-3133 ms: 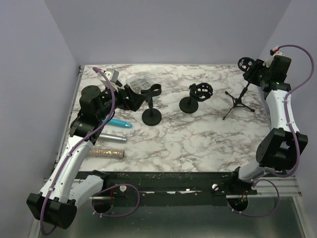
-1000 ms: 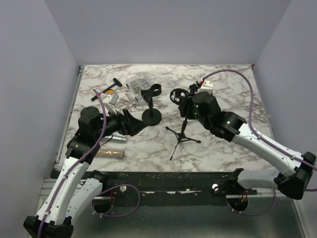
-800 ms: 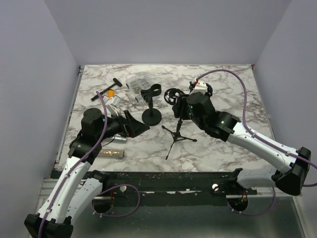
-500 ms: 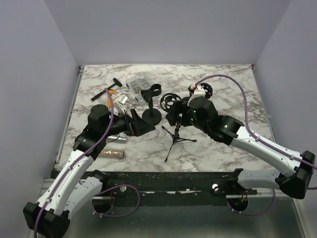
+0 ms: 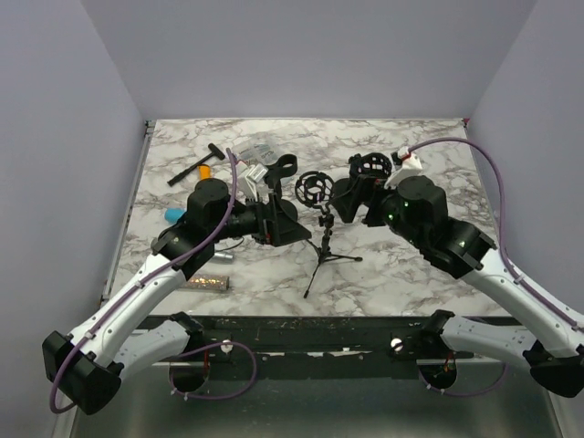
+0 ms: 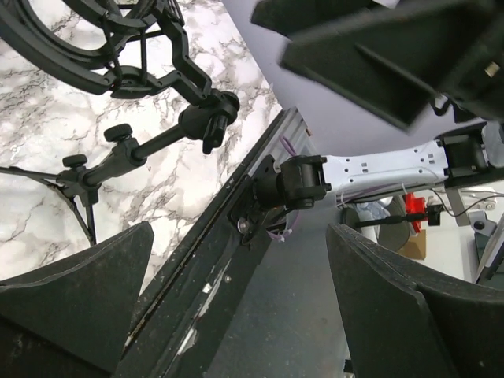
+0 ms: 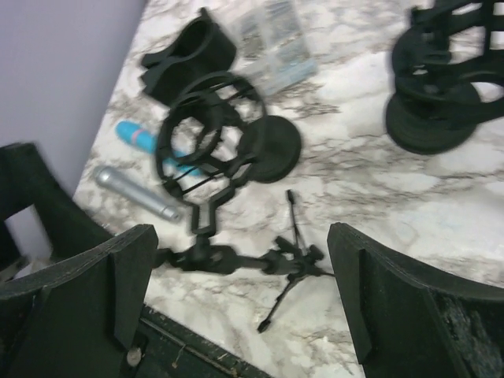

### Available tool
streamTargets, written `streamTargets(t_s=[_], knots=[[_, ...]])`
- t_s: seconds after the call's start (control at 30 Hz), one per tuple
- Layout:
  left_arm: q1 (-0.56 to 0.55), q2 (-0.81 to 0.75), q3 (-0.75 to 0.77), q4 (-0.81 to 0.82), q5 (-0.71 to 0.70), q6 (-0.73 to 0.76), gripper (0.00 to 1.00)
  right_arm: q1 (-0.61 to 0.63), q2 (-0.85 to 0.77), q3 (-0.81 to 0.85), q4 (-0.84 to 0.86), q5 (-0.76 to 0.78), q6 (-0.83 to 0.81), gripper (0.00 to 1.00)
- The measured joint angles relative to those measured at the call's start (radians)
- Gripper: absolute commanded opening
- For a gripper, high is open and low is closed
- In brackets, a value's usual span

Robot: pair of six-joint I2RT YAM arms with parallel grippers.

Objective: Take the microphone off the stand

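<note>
A black tripod stand (image 5: 323,248) stands in the middle of the marble table, free of both grippers. Its shock-mount ring (image 5: 315,187) holds nothing. My left gripper (image 5: 286,224) is open just left of the tripod's pole. My right gripper (image 5: 352,200) is open just right of the ring. The right wrist view looks down on the ring (image 7: 208,138) and the tripod (image 7: 272,260) between open fingers (image 7: 118,276). A blue microphone (image 7: 138,136) and a silver microphone (image 7: 138,194) lie on the table. In the left wrist view the tripod's arm (image 6: 150,146) lies beyond the open fingers (image 6: 71,299).
A clip stand (image 5: 279,170) on a round base stands behind my left gripper. A second shock-mount stand (image 5: 372,167) is behind my right gripper. A glitter microphone (image 5: 208,284) lies near the front left edge. A hammer (image 5: 194,167) and a plastic bag (image 5: 255,150) are at the back left.
My right gripper brought the tripod stand to the middle, let go of it and drew back to the right. My left arm swung right toward the tripod.
</note>
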Motion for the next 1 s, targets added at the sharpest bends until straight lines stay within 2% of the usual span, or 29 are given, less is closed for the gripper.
streamTargets(t_s=[0.2, 0.3, 0.4, 0.63, 0.77, 0.9, 1.0], knots=[[-0.045, 0.026, 0.022, -0.002, -0.034, 0.000, 0.93, -0.304, 0.001, -0.078, -0.001, -0.159, 0.025, 0.94], [-0.065, 0.026, 0.025, -0.002, -0.051, 0.000, 0.93, -0.388, 0.007, -0.119, -0.002, -0.257, 0.056, 0.93], [-0.079, 0.026, 0.025, -0.004, -0.067, 0.000, 0.93, -0.418, 0.029, -0.157, 0.009, -0.362, 0.094, 0.83], [-0.089, 0.022, 0.025, -0.011, -0.093, 0.000, 0.93, -0.424, 0.124, -0.309, 0.123, -0.614, 0.239, 0.76], [-0.092, 0.013, 0.021, -0.013, -0.103, 0.000, 0.93, -0.424, 0.138, -0.339, 0.169, -0.687, 0.310, 0.71], [-0.095, -0.001, 0.010, -0.016, -0.106, 0.000, 0.93, -0.422, 0.148, -0.339, 0.233, -0.725, 0.351, 0.71], [-0.096, -0.003, 0.006, -0.016, -0.107, 0.000, 0.93, -0.421, 0.155, -0.347, 0.267, -0.737, 0.366, 0.64]])
